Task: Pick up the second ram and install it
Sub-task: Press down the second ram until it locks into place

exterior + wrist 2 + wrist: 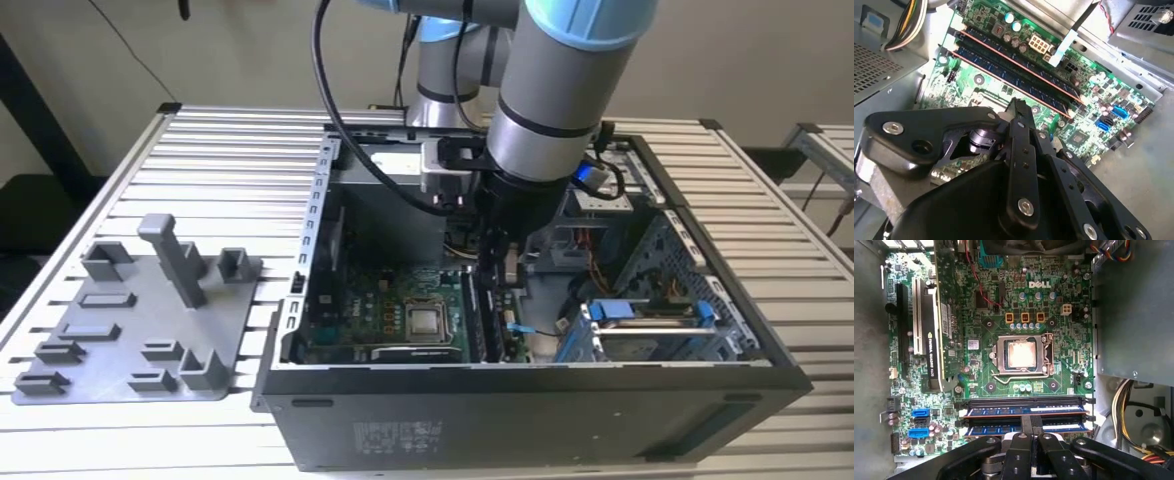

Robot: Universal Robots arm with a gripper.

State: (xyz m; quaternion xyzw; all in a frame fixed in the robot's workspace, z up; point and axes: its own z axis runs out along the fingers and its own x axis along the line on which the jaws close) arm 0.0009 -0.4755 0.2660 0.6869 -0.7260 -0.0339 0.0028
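Exterior view: the grey and pale-blue robot arm (554, 90) reaches down into the open black metal computer case (534, 400), which lies on a ribbed aluminium table (200, 150); its black gripper (497, 262) hangs low over the green motherboard (387, 310), beside the memory slots. A flat grey plastic tray with upright blocks (134, 320) sits on the table toward the exterior view's left, well apart from the case.

First wrist view: the gripper's two black fingers (1036, 427) are drawn together, their tips directly above a long, thin dark-blue memory stick, the second ram (994, 430), which lies in the slot nearer the gripper. A matching dark-blue stick (1024, 411) occupies the neighbouring slot, just beside it and parallel. The square silver processor socket (1023, 354) lies further in, and a black expansion card (931, 335) stands upright along one side of the board.

Second wrist view: the closed fingers meet in a narrow point, with both sticks lying side by side beyond them; whether the tips touch the stick cannot be told
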